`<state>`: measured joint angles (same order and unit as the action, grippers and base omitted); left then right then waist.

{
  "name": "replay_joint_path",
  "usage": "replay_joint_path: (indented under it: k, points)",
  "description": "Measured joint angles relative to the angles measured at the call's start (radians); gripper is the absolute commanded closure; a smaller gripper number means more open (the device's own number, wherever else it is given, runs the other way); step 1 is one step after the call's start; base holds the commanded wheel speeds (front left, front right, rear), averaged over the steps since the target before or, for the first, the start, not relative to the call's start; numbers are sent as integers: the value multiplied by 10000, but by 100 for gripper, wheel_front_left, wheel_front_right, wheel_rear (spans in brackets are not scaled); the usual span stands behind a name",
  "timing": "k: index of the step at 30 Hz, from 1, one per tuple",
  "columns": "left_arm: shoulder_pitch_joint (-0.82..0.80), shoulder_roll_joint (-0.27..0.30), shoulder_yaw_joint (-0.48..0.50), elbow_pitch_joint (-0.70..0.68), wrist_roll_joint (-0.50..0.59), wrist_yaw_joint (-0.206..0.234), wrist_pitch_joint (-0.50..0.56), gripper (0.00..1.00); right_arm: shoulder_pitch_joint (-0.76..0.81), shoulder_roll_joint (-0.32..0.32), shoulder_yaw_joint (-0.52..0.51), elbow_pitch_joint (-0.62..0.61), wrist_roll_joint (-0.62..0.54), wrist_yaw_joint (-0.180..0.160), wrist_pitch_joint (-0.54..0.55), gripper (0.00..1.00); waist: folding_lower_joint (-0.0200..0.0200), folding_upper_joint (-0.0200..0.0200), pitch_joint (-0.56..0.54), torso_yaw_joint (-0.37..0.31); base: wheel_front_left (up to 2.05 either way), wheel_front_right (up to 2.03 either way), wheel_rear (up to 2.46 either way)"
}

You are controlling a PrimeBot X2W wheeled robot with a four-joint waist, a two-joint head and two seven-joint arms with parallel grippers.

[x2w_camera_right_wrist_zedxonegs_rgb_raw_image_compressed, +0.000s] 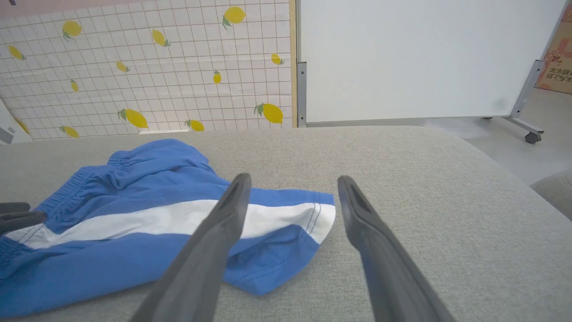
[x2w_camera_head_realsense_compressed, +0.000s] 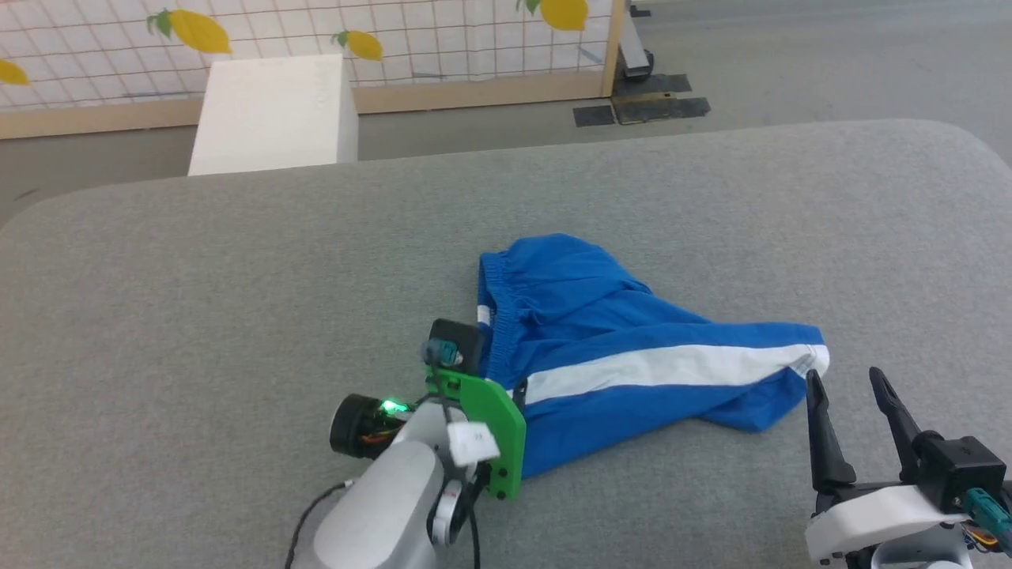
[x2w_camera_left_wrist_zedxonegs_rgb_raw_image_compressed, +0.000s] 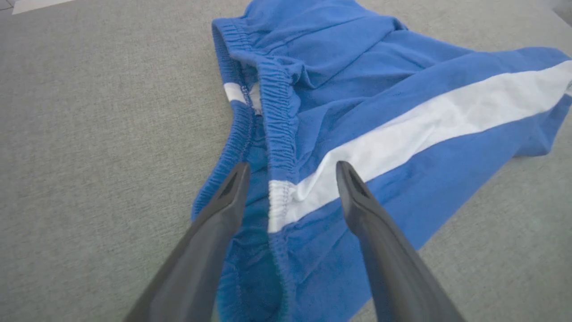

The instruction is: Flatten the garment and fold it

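The bright blue shorts lie crumpled on the grey cushioned table, gathered waistband to the left, one white side stripe running right to the white-trimmed hem. My left gripper is open, its fingers straddling the waistband where the stripe starts, well above the fabric. Its green wrist bracket hides those fingers in the head view. My right gripper is open and holds nothing, just right of the hem corner. Whether the shorts' far leg is folded under cannot be told.
Beyond the table's far edge stand a white box and a lemon-patterned grid wall. A white board on wheels and a cardboard box are off the far right. The table's rounded right corner is at the far edge.
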<state>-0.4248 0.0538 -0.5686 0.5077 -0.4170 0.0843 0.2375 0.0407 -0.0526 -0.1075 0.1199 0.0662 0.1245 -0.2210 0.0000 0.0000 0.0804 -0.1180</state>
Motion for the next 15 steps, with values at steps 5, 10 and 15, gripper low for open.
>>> replay_joint_path:
  k: [5, 10, 15]
  points:
    - [-276, 155, -221, -42, 69, 330, 1639, 0, -6, 0, 52, 31, 54, 0, -56, 0, 0, 0, 96, -169, 0, 0, 0]
    - [-310, 424, -301, -414, 67, 504, 2631, 79, -48, 0, 86, 75, 58, 0, -88, 0, 0, 0, 213, -274, 0, 0, 0]
    - [-314, 529, -343, -899, 42, 533, 2984, 100, -104, 0, 75, 113, 90, 0, -138, 0, 0, 0, 288, -332, 0, 0, 0]
